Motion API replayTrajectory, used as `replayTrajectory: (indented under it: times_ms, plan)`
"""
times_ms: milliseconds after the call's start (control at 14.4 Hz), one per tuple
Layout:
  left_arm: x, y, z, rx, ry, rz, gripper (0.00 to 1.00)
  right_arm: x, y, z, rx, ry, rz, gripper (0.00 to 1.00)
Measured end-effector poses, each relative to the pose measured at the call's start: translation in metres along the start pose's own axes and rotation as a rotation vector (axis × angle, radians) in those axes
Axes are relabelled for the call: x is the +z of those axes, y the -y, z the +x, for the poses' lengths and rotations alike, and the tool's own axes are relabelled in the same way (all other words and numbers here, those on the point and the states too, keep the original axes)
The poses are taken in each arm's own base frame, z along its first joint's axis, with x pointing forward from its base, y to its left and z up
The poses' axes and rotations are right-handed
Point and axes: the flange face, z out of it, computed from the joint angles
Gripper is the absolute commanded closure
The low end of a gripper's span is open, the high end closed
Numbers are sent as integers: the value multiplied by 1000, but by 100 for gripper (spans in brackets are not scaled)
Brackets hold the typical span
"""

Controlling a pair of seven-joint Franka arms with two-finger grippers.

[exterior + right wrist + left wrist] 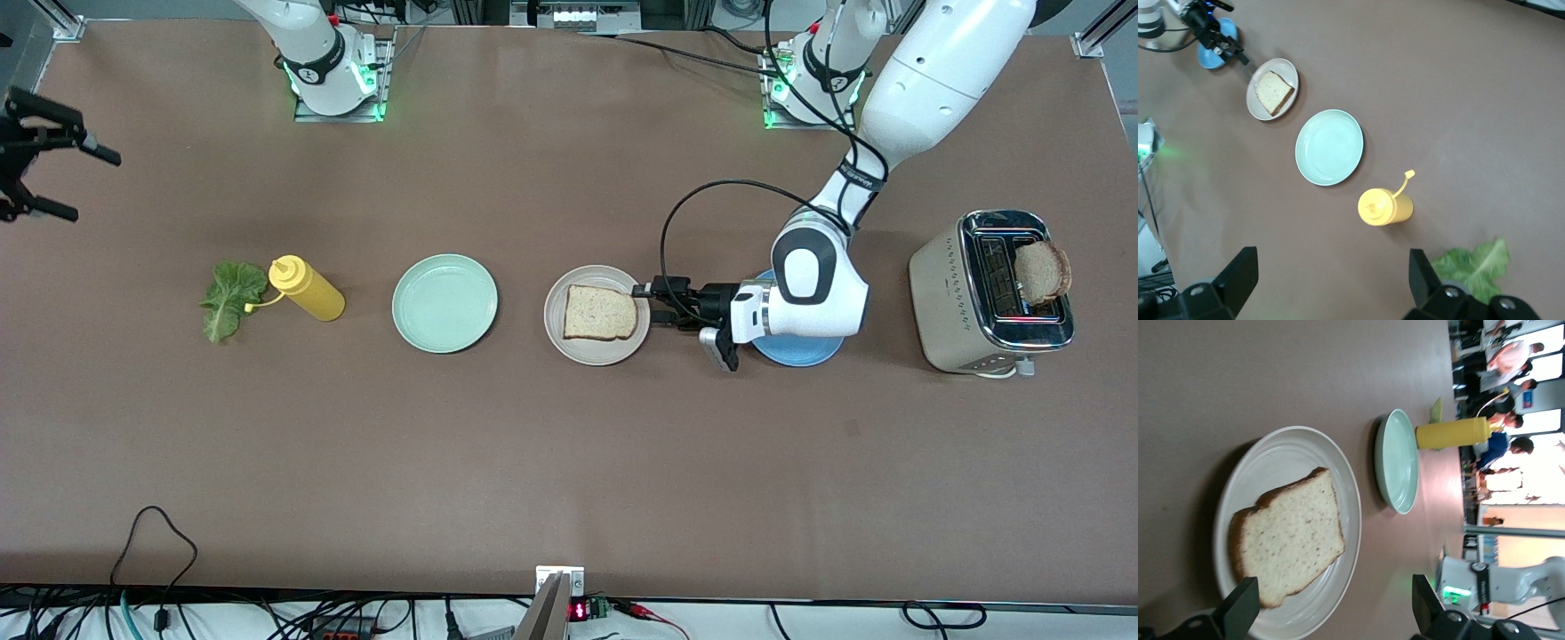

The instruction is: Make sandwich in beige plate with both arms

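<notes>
Nearest the camera: beige plate [558, 340] on the bench, bearing one bread slice [600, 313]. Lettuce leaf [228, 298] below the right end effector [55, 182], fingers apart, waiting. Left end effector [642, 305] just beside the plate's rim, fingers apart, empty. Second slice [1042, 271] in the toaster [949, 302], well apart.

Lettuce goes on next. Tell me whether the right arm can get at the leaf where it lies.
Probably yes. The right gripper hangs open above the right arm's end of the table, and the lettuce leaf lies flat nearby, uncovered; only the yellow squeeze bottle stands close beside it.
</notes>
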Motion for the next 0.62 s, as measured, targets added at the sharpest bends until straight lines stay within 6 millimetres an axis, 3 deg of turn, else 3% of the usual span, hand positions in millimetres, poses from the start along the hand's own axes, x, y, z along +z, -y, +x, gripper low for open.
replayTrajectory:
  times_ms: [347,624]
  plan:
    - [-52,-31,13,57,164,270,0,52,-77,-39,-193,-119,137,0]
    - [-90,-50,21,63,304,473,0,126,-126,-80,-358,-299,259,0]
